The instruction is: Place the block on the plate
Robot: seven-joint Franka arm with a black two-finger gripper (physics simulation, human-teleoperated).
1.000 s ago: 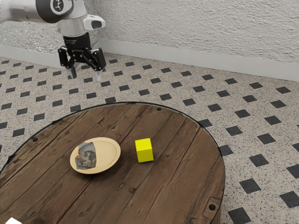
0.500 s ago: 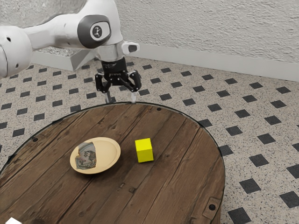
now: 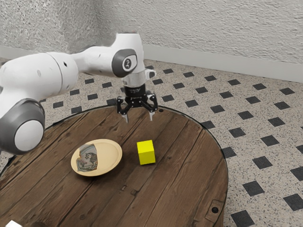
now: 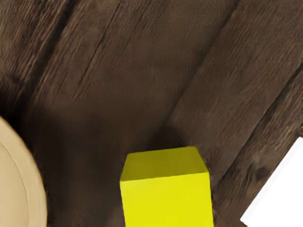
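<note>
The step in hand is judged to be the approach. The black two-finger claw [image 3: 139,119] is held empty above the round, dark wooden bench [image 3: 165,191], its fingers set wide apart. The yellow cube-shaped block [image 3: 146,152] is seated on the bench, to the exterior view's right of the round cream plate [image 3: 111,153]. The claw should be centred over the block, and its fingers squared to two opposite faces before a straight descent. Closure should be made low on the faces, so that tipping is avoided. For release, the plate's bare side should be used, clear of the grey patterned piece [image 3: 87,158].

Compared with the earlier frames, the claw has been brought nearer the block; block and plate are unmoved.
</note>
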